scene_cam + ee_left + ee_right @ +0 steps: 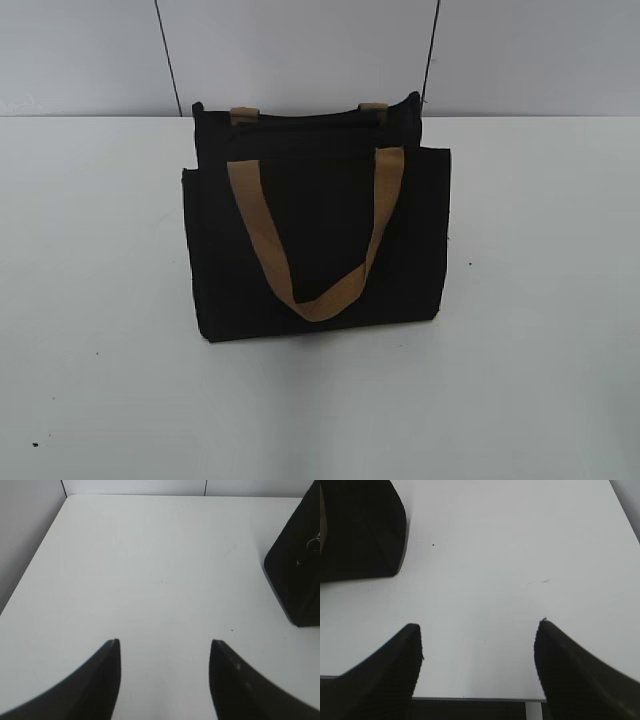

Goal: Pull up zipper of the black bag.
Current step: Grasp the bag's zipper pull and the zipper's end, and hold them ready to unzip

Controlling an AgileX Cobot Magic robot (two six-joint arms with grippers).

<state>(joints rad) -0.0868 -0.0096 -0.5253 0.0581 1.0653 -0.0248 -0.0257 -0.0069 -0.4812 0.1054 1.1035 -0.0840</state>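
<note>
The black bag [310,220] stands upright in the middle of the white table, with its tan handle strap [262,238] hanging down the front. One end of the bag shows at the right of the left wrist view [295,575], where a small silvery piece that looks like the zipper [313,542] hangs. A corner of the bag shows at the top left of the right wrist view [360,530]. My left gripper [164,642] is open and empty over bare table, left of the bag. My right gripper [478,624] is open and empty, right of the bag. Neither gripper shows in the exterior view.
The white table [100,300] runs back to a pale wall with dark seams [168,60]. The table's front edge [470,698] lies just under my right gripper. The table's left edge [30,570] shows in the left wrist view.
</note>
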